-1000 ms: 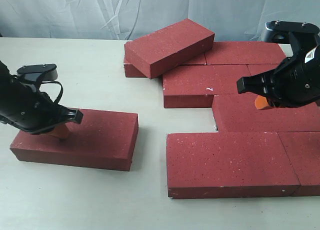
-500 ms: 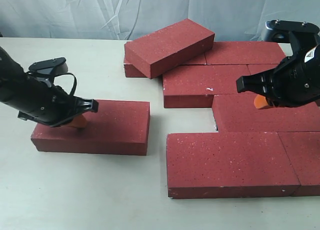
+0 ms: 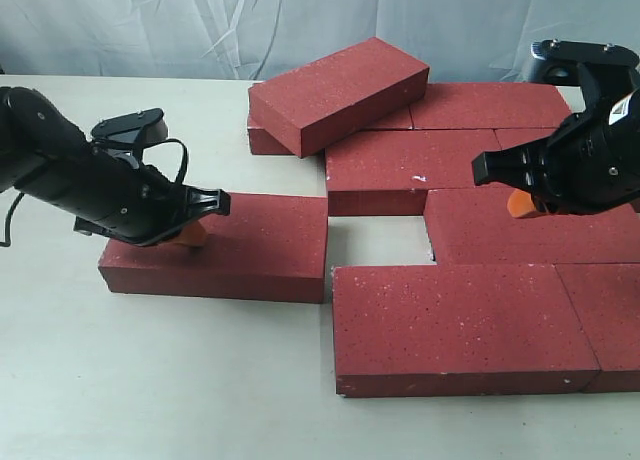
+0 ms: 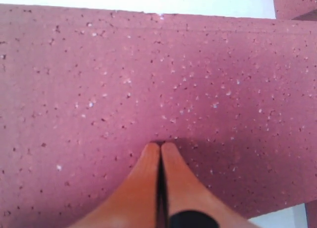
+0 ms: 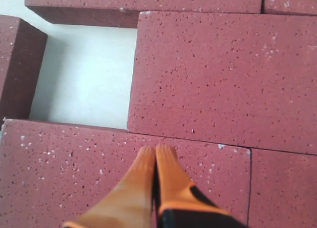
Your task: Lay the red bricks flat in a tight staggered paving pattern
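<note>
A loose red brick [image 3: 255, 245] lies flat on the table left of the paved group, its right end close to the front brick [image 3: 460, 325]. My left gripper [image 3: 190, 234] is shut, with its orange tips pressed on this brick's top [image 4: 148, 74]; the wrist view shows the left gripper [image 4: 161, 145] holding nothing. Several red bricks lie flat in staggered rows [image 3: 410, 170]. One more brick [image 3: 340, 92] rests tilted on the back row. My right gripper [image 3: 522, 205] is shut over the paved bricks; in its wrist view the right gripper [image 5: 155, 149] hovers above the brick tops [image 5: 74, 163].
A bare pocket of table [image 3: 380, 242] shows between the paved bricks, also seen as the pale gap [image 5: 84, 79] in the right wrist view. A grey cloth backdrop [image 3: 200, 25] hangs behind. The paved group runs off the right edge.
My left gripper has slid the loose brick to the right, up to the paved group. The right arm has stayed still.
</note>
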`<state>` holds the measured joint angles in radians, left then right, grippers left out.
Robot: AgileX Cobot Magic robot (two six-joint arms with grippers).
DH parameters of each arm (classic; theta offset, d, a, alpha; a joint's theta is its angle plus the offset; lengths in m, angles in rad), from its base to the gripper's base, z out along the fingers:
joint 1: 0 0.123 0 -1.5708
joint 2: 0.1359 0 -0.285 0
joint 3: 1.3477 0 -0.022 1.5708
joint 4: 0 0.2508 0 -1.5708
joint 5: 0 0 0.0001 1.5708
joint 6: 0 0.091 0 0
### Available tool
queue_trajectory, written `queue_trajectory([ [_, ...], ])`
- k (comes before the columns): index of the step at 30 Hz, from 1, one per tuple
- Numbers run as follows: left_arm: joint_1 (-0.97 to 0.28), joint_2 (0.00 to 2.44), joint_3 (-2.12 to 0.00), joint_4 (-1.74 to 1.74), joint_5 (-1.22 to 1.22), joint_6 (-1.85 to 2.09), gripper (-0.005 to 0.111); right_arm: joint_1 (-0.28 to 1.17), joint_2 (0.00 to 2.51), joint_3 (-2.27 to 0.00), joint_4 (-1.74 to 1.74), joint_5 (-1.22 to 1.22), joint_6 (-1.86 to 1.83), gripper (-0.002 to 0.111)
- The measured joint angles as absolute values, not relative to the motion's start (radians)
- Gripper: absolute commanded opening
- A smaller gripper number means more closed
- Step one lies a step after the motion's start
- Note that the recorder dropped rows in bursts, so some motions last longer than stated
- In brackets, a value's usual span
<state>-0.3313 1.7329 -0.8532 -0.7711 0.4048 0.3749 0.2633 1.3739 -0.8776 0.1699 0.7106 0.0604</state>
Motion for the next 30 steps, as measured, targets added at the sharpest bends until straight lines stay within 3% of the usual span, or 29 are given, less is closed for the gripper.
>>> queue_trajectory([
  [22, -0.418, 1.744, -0.853, -0.838, 0.280, 0.377, 0.000, 0.263, 1.374, -0.876, 0.170, 0.711, 0.060, -0.001],
  [30, -0.412, 1.629, -0.920, -0.700, 0.441, 0.402, 0.000, 0.263, 1.374, -0.876, 0.170, 0.711, 0.060, -0.001],
])
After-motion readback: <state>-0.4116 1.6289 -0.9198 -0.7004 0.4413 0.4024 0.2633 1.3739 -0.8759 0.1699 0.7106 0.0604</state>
